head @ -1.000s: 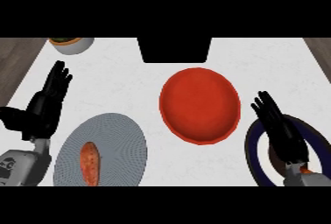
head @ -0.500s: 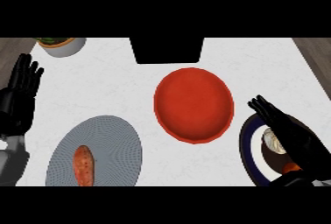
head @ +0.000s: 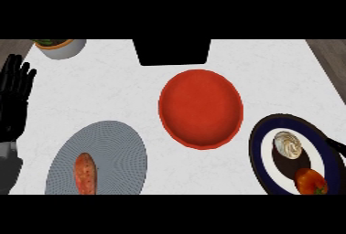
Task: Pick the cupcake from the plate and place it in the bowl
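The cupcake [head: 289,145], white swirled frosting over a dark base, stands on a dark blue plate [head: 259,153] at the right, beside a red-orange tomato [head: 310,181]. The red bowl [head: 201,109] lies in the middle of the counter, left of that plate, with nothing in it. Only a black sliver of my right hand [head: 336,146] shows at the right edge, just right of the cupcake and not touching it. My left hand [head: 13,98] rests open at the left edge, fingers up, far from both.
A grey plate [head: 108,151] at the lower left carries an orange sweet potato [head: 85,172]. A white pot with a green plant sits at the top left corner. A black block [head: 171,51] stands at the counter's back edge behind the red bowl.
My right hand has drawn off from over the blue plate to the right edge, uncovering the cupcake. The left hand has shifted toward the left edge.
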You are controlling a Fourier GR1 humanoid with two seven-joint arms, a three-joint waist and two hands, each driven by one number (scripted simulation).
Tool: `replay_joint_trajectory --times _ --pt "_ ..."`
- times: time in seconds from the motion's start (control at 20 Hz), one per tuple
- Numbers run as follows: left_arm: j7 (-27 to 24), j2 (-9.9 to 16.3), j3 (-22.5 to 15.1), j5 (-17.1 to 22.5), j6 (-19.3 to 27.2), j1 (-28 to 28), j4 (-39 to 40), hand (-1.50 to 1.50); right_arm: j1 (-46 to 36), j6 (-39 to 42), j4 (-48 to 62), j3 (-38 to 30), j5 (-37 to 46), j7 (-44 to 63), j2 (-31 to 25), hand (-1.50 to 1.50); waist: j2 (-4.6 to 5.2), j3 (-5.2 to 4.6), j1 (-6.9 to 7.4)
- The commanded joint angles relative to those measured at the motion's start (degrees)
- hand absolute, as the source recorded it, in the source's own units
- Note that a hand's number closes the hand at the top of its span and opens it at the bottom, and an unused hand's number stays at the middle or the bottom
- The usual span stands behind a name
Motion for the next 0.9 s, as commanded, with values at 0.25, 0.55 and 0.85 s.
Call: replay_joint_trajectory --times 0.25,0.55,0.85 --pt "-0.2 -1.4 -0.6 -0.9 -0.2 0.7 -1.0 0.0 8.1 4.4 -3.4 -18.1 5.9 3.8 -15.8 -1.5 0.11 -0.13 0.5" --pt "0.6 0.2 1.2 -0.6 -2.0 -2.9 1.8 0.0 9.8 8.1 -2.2 -19.4 14.9 4.1 -22.2 -1.5 0.53 -0.04 1.34" --pt "3.1 -2.0 0.0 -2.8 0.3 -2.0 -2.2 0.0 13.4 10.5 -5.1 -21.2 21.5 2.8 -21.3 -1.5 0.34 -0.02 1.32"
